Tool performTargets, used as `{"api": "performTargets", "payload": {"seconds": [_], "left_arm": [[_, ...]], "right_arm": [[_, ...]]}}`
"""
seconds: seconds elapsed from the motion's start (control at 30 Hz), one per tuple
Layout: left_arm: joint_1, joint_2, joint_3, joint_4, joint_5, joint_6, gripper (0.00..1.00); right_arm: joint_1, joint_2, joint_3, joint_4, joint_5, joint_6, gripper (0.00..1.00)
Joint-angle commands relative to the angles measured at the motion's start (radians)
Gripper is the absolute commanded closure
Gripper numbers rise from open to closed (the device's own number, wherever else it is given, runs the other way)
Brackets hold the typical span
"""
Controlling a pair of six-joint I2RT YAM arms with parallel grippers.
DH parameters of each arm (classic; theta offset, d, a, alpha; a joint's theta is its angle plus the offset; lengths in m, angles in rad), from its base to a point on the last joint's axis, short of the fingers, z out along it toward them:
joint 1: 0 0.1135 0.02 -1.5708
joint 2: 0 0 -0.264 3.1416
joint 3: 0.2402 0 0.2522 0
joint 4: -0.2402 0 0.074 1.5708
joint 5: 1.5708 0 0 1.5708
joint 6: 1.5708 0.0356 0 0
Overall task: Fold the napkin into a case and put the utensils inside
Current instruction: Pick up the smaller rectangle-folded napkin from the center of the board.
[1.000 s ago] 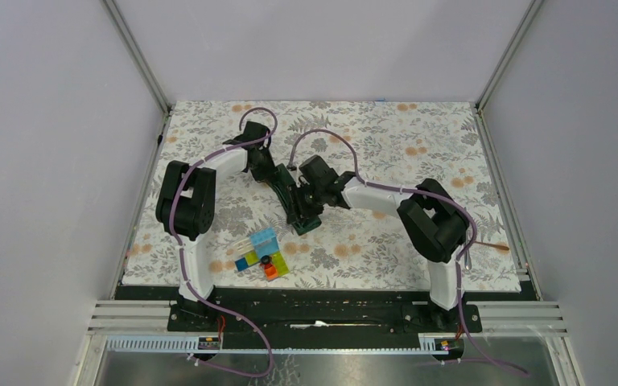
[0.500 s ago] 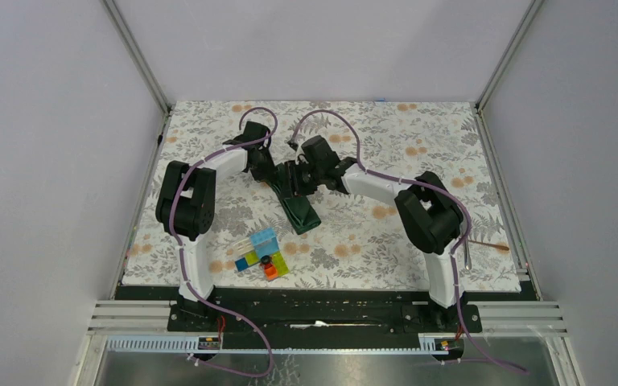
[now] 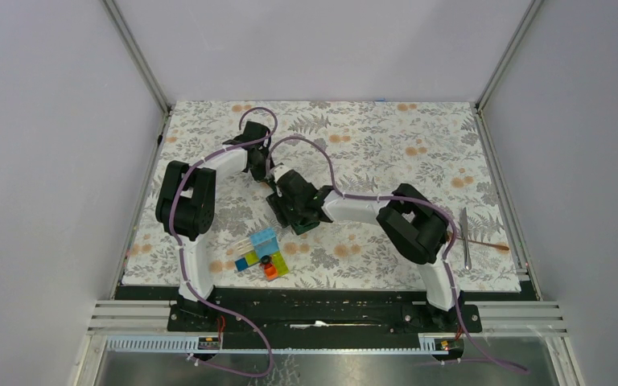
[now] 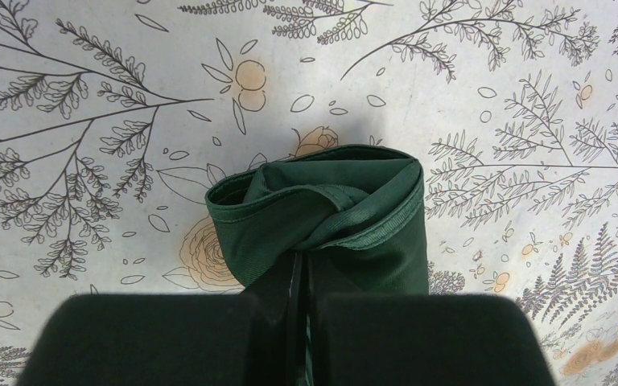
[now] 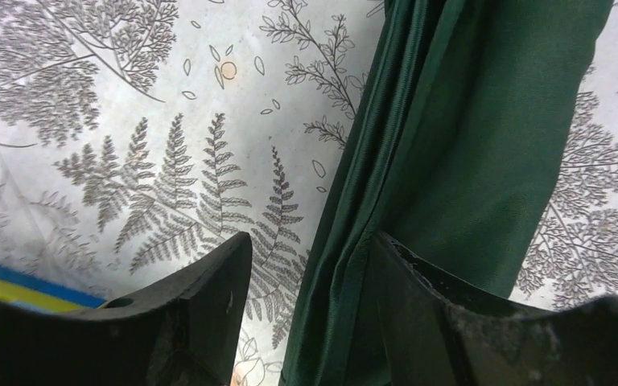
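Here: satiny green napkin (image 4: 346, 209), narrow layered strip.

Floral-print table covering (image 3: 386, 137), grey leaves and orange blossoms; cluster of colourful plastic blocks (image 3: 260, 254), blue, yellow, green and orange, left of centre near its front edge; plain pale walls (image 3: 48, 161) on three sides; aluminium rails (image 3: 531, 315) along the front

Dark green napkin (image 4: 346, 209), faint sheen — table covering (image 3: 386, 137) white, grey ferns, orange blooms.
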Motion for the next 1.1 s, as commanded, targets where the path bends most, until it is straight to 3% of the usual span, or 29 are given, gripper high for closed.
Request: {"api": "performTargets", "payload": {"seconds": [0.0, 0.13, 0.3, 0.53, 0.6, 1.0, 1.07], "left_arm": [[0.006, 0.015, -0.021, -0.047, -0.072, 0.024, 1.0], [0.006, 0.013, -0.021, -0.048, -0.071, 0.022, 1.0], [0.006, 0.008, -0.026, -0.047, -0.071, 0.02, 1.0], [0.007, -0.008, -0.018, -0.052, -0.036, 0.02, 1.0], [0.01, -0.019, -0.005, -0.062, -0.007, 0.022, 1.0], [0.078, -0.236, 0.094, -0.149, 0.309, 0.06, 0.55], [0.096, -0.271, 0.125, -0.192, 0.339, 0.083, 0.51]], "right_arm": [[0.07, 0.068, -0.027, -0.02, 0.333, -0.075, 0.37], [0.12, 0.113, -0.038, -0.012, 0.518, -0.078, 0.4], [0.133, 0.127, -0.057, 0.006, 0.592, -0.054, 0.52], [0.134, 0.123, -0.055, 0.021, 0.641, -0.035, 0.93], [0.132, 0.1, -0.061, 0.022, 0.611, -0.029, 1.0], [0.034, -0.13, -0.189, 0.198, 0.098, 0.075, 1.0], [0.007, -0.145, -0.195, 0.211, 0.021, 0.11, 1.0]]}}
